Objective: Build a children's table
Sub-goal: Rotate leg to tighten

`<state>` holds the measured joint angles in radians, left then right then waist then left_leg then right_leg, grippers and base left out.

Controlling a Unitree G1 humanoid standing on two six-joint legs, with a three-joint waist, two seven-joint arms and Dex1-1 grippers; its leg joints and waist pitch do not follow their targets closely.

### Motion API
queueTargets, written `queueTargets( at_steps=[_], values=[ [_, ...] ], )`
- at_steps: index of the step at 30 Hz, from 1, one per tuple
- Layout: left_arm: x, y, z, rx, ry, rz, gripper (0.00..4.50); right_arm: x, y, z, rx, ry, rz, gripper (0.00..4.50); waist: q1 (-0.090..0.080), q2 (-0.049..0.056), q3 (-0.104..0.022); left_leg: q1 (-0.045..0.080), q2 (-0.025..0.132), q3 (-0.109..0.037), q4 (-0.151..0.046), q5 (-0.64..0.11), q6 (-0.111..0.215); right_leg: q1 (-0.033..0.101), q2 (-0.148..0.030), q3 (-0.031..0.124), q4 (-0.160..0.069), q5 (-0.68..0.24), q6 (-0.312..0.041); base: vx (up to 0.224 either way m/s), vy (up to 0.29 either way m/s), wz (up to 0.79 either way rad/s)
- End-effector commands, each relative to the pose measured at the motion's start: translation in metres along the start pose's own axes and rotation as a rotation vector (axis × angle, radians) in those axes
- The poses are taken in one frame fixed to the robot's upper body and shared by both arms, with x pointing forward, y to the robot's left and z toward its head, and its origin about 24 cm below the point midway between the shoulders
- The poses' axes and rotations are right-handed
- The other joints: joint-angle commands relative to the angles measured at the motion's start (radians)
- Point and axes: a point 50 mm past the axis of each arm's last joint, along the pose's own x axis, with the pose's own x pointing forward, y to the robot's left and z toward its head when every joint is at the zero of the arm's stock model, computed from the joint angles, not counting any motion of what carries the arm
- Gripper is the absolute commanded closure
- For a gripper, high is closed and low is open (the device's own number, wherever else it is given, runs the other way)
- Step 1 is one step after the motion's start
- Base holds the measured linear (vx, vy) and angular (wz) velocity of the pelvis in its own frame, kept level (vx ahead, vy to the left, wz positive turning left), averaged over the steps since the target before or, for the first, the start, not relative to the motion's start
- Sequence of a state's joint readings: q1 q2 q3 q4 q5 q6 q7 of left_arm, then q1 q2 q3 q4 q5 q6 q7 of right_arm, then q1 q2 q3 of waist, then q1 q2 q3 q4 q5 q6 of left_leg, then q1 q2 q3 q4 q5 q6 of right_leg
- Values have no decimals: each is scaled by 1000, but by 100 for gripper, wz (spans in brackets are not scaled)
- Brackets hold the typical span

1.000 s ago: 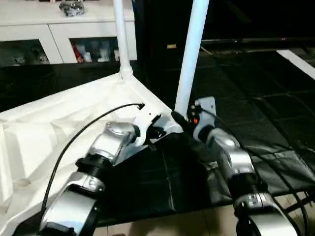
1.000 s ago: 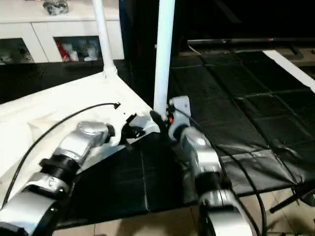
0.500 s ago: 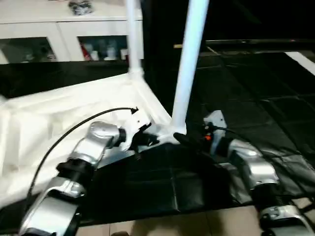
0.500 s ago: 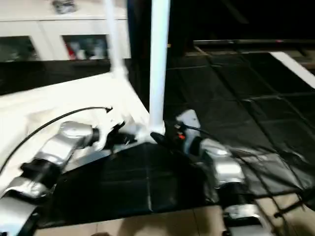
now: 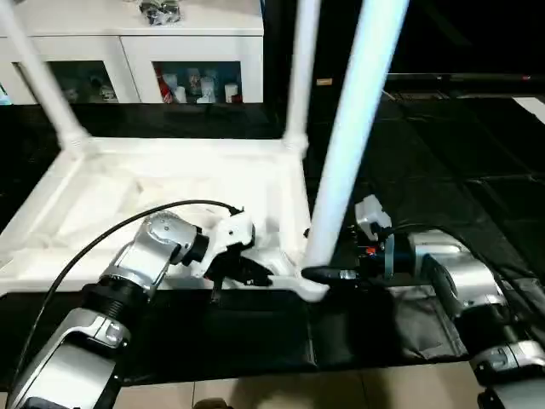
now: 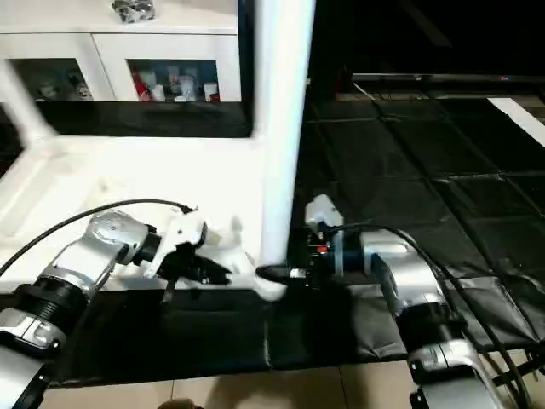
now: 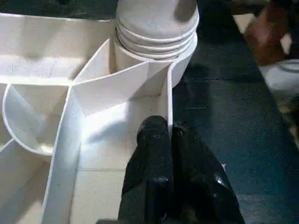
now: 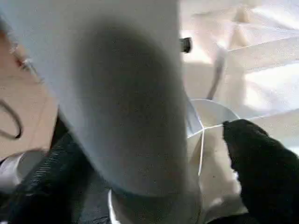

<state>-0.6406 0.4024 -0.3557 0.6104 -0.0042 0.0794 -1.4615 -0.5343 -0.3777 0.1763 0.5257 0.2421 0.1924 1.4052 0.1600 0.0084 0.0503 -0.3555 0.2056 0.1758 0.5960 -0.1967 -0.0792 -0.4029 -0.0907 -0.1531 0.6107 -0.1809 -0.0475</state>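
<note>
No readable text, label or number anywhere.

Back wall first: a white glass-door cabinet (image 5: 136, 51) runs along the far side, small bottles and jars (image 5: 183, 85) packed behind its panes (labels too small to read). On its top sits a little silvery object (image 5: 159, 11), can't tell what. Over the table top, a black sheet spreads (image 5: 443, 162), creased into squares, dark sheeting (image 6: 477, 298) rumpled nearby, and pale floor (image 5: 341, 388) along the near edge.
</note>
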Motion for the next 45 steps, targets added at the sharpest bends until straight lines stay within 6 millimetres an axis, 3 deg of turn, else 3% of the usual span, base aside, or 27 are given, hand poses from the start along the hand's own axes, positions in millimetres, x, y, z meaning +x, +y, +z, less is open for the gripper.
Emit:
queueTargets(
  at_steps=[1, 18, 25, 30, 35, 40, 42, 45],
  values=[
    [4, 0, 17, 87, 9, -79, 450, -1, -2, 4, -9, 27, 25, 57, -6, -7, -73, 1, 41, -9, -62, -102, 73, 63, -79, 75, -75, -229, -136, 0, 0, 0],
    [3, 5, 13, 68, 1, 14, 450, 1, 3, -2, 49, 37, 99, 202, 1, -10, -72, 3, 40, -8, -61, -113, 63, 62, -79, 75, -78, -257, -122, 0, 0, 0],
    [8, 19, 19, -29, -70, 206, 450, 10, -12, -1, 48, -37, -198, 236, -12, -9, -68, 6, 33, -10, -65, -150, 36, 63, -79, 70, -96, -370, -79, 0, 0, 0],
    [21, 34, 35, -134, -132, 397, 450, 30, -18, -6, 160, -92, -417, 244, -37, -11, -72, 0, 32, -15, -65, -115, 25, 67, -79, 71, -86, -303, -96, 0, 0, 0],
    [32, 44, 50, -200, -170, 523, 450, 52, -20, -12, 249, -97, -580, 246, -60, -13, -75, -9, 27, -11, -58, -57, 56, 71, -76, 72, -76, -195, -132, 0, 0, 0],
    [46, 47, 62, -245, -200, 606, 450, 70, -27, -5, 351, -187, -733, 246, -66, -8, -71, -1, 28, -11, -62, -96, 51, 65, -77, 69, -90, -265, -121, 0, 0, 0],
    [47, 47, 62, -243, -193, 606, 450, 70, -27, -4, 346, -196, -729, 194, -66, -8, -70, -1, 28, -11, -63, -102, 54, 67, -76, 71, -91, -265, -118, 0, 0, 0],
    [43, 46, 57, -232, -181, 598, 450, 69, -26, -4, 346, -211, -732, 179, -64, -9, -70, -3, 27, -11, -64, -103, 62, 68, -78, 74, -89, -256, -114, 0, 0, 0]
  ],
)
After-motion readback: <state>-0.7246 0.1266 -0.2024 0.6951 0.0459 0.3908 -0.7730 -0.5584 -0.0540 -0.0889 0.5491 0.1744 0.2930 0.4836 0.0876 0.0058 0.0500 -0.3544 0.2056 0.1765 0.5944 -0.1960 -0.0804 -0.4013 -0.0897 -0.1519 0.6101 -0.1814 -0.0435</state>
